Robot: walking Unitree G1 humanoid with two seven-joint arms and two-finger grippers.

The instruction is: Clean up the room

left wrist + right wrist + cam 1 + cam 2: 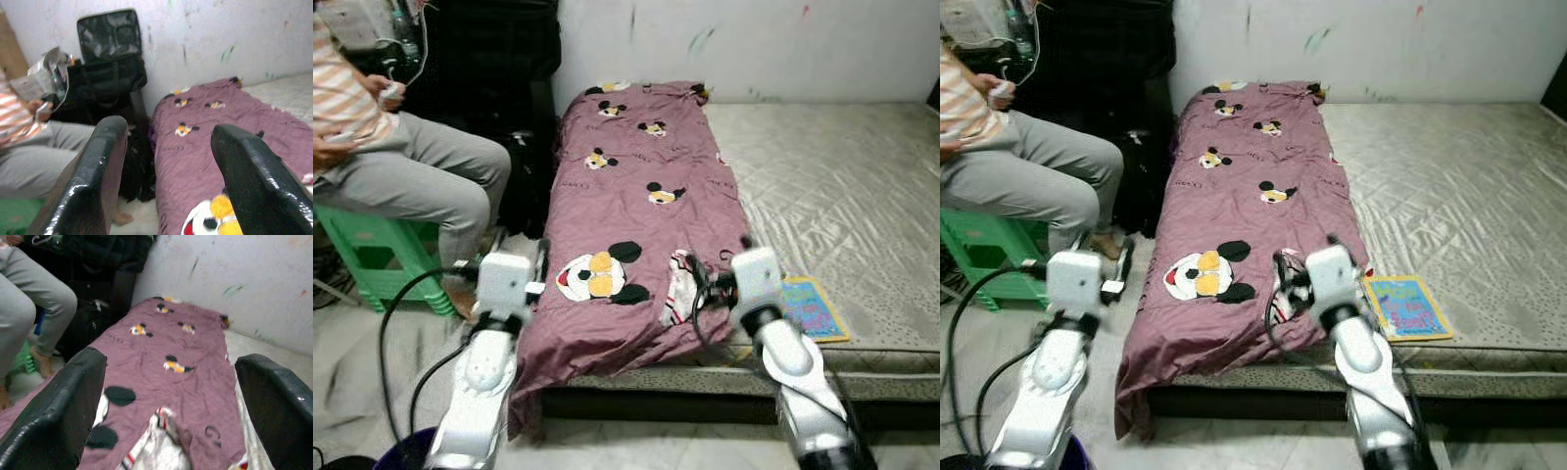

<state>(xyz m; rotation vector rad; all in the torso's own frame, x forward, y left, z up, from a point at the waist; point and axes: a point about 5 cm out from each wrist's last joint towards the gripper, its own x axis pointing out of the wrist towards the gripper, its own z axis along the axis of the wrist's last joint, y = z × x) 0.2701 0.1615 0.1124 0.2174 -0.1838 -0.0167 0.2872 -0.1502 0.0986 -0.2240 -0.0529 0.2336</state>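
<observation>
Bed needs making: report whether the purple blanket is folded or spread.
Spread: the purple blanket lies lengthwise along the mattress, its near end draping over the edge.

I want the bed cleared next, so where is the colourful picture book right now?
The picture book lies flat on the bare mattress near its front edge, just right of the purple blanket and beside the right hand.

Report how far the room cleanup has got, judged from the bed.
Done: nothing clearly; the purple blanket lies spread but wrinkled along the mattress, its near edge hanging over the side. In hand: both grippers hold nothing; the left gripper sits open beside the blanket's left edge and the right gripper open over the blanket's near end. Left: straighten the blanket, pick up the book.
</observation>
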